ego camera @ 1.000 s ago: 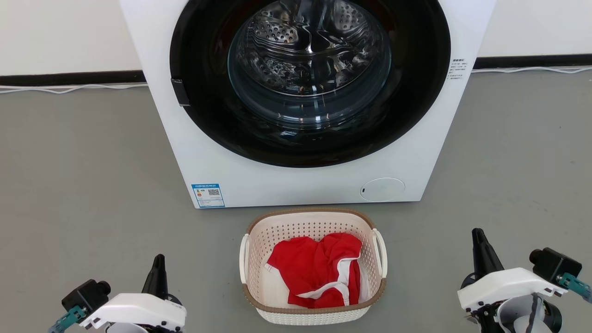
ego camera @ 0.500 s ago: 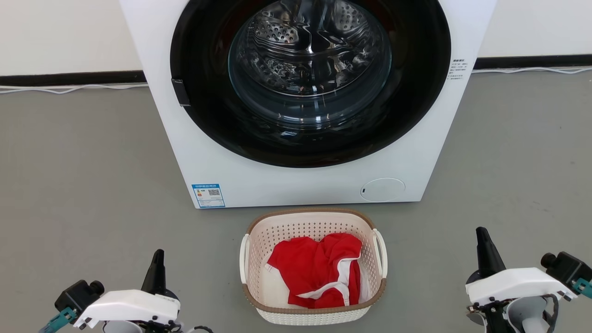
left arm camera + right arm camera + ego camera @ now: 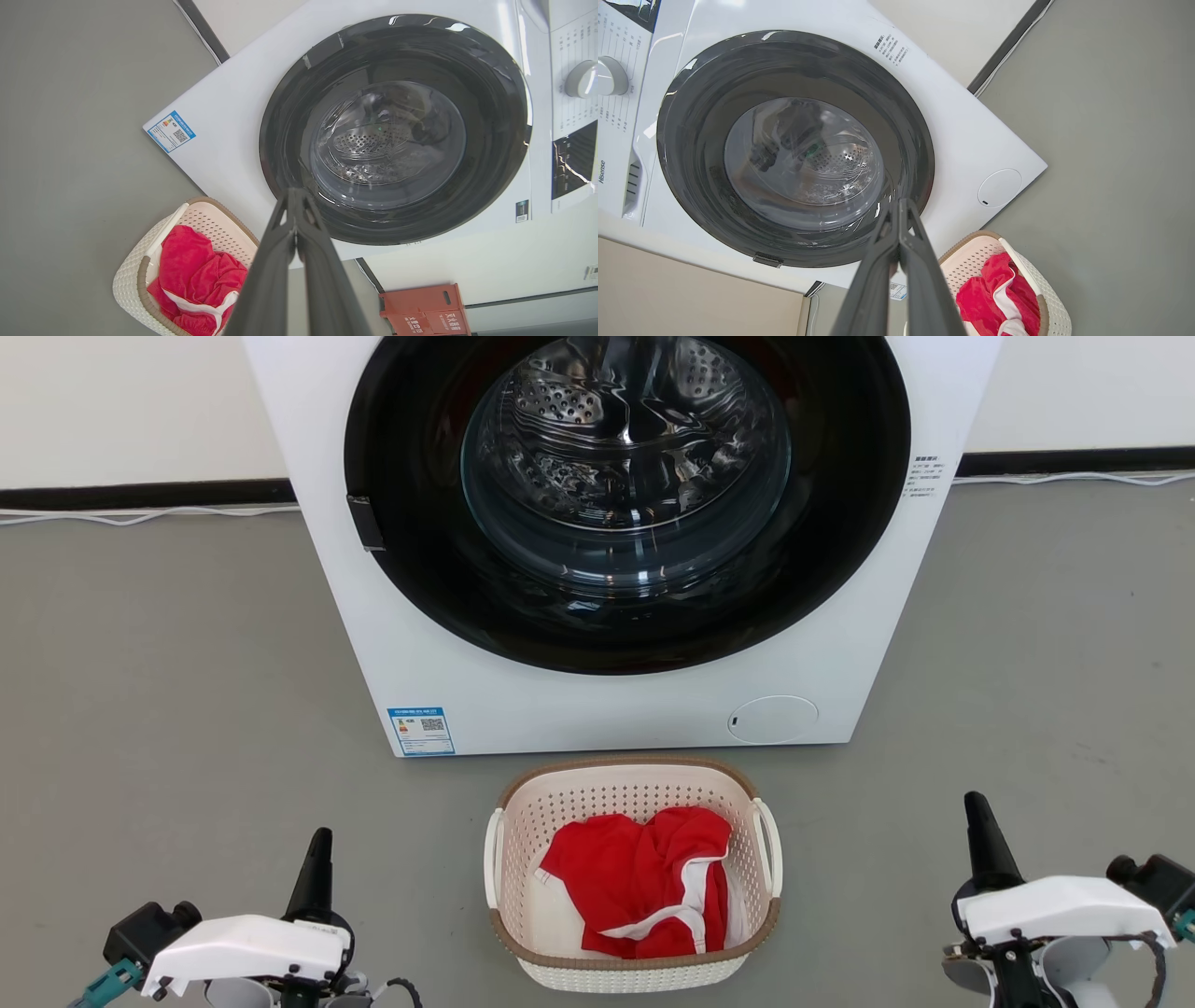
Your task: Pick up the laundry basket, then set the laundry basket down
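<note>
Head view: laundry basket (image 3: 616, 795) sits on the grey floor (image 3: 140, 691) at 6 o'clock, upright, just in front of the washing machine (image 3: 560, 700), a thin strip of floor between them. Cream perforated walls, brown rim, white loop handles on both short sides. A red garment with white trim (image 3: 639, 882) lies crumpled inside it.

Left gripper (image 3: 320, 840) at 7 o'clock, fingers pointing to 12, pressed together, holding nothing, well apart from the basket's left handle. Left wrist view confirms it: the two dark fingers meet at the tip (image 3: 295, 196), and the basket (image 3: 128, 289) is at 8 o'clock.

Right gripper (image 3: 976, 807) at 4 o'clock, fingers also closed tight and empty, well apart from the right handle. In the right wrist view the tips touch (image 3: 900, 205), and the basket (image 3: 1057, 317) is at 5 o'clock.

Washer door closed, glass porthole (image 3: 625, 457) at 12 o'clock. Blue energy label (image 3: 420, 730) at its lower left, round filter cover (image 3: 772, 719) at lower right. Orange-red box (image 3: 420, 310) at 5 o'clock in the left wrist view.
</note>
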Motion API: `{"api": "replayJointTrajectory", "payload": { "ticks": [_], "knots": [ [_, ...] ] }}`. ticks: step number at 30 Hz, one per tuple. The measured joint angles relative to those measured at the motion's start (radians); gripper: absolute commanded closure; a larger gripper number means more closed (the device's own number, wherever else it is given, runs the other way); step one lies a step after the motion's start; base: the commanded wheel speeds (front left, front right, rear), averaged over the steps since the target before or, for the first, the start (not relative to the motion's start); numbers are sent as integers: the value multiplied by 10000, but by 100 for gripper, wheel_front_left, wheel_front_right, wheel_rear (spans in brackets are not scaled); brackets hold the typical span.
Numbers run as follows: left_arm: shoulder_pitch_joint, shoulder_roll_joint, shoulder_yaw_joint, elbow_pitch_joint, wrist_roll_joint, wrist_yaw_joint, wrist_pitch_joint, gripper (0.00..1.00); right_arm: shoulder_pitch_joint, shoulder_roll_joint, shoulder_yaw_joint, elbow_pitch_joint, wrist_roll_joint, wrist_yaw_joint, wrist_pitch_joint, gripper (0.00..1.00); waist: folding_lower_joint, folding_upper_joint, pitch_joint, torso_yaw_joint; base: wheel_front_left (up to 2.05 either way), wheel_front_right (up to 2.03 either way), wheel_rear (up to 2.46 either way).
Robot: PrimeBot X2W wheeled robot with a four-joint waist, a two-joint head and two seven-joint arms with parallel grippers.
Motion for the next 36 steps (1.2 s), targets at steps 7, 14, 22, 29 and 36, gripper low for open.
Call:
{"api": "replayJointTrajectory", "payload": {
  "ticks": [7, 14, 22, 29, 36],
  "knots": [
    [7, 12, 12, -157, -706, -40, 192, 100, 128, -2, -4, -192, 918, 0, 221, 100, 0, 0, -3, 3, 0, 0, 0],
    [14, 17, 29, -370, -1505, -107, 385, 100, 161, -2, -10, -431, 2010, 0, 430, 100, 0, 0, -6, 6, 0, 0, 0],
    [24, 23, 42, -554, -2399, -130, 627, 100, 337, -4, -17, -652, 3080, 0, 656, 100, 0, 0, -9, 9, 0, 0, 0],
    [35, 31, 50, -723, -3108, -207, 844, 100, 360, -4, -19, -892, 3998, 0, 855, 100, 0, 0, -11, 12, 0, 0, 0],
    [182, 38, 59, -876, -3822, -221, 1037, 100, 398, -4, -23, -1076, 4980, 0, 1026, 100, 0, 0, -14, 15, 0, 0, 0]
  ]
}}
